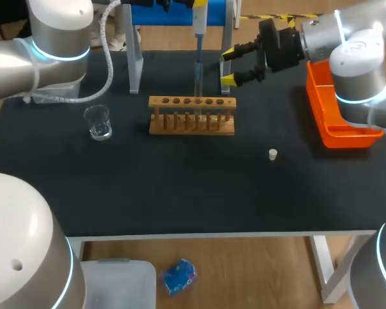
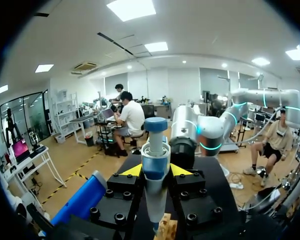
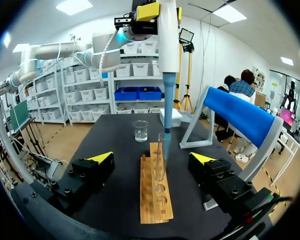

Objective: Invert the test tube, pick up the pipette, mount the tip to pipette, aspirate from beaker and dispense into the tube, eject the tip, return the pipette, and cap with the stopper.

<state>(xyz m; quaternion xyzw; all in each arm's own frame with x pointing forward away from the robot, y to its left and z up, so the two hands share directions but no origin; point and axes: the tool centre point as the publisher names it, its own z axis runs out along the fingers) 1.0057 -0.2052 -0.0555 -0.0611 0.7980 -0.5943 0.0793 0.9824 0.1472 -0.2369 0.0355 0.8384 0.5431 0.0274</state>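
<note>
Since the slim blue-and-white plastic pipette [image 2: 155, 150] is light, rigid and smooth, and the clear glass test tube [image 3: 162, 156] under its tip brittle, I judge its thick upper body the safest hold. My left gripper [image 2: 155, 171] is clamped there, over the wooden rack [image 1: 192, 126] at the table's far middle; my right gripper [image 1: 228, 67] hangs wide apart, empty, just right of the rack.

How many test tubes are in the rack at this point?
1: one test tube stands upright in the wooden rack, near its middle, directly under the pipette. The other holes look empty.
</note>
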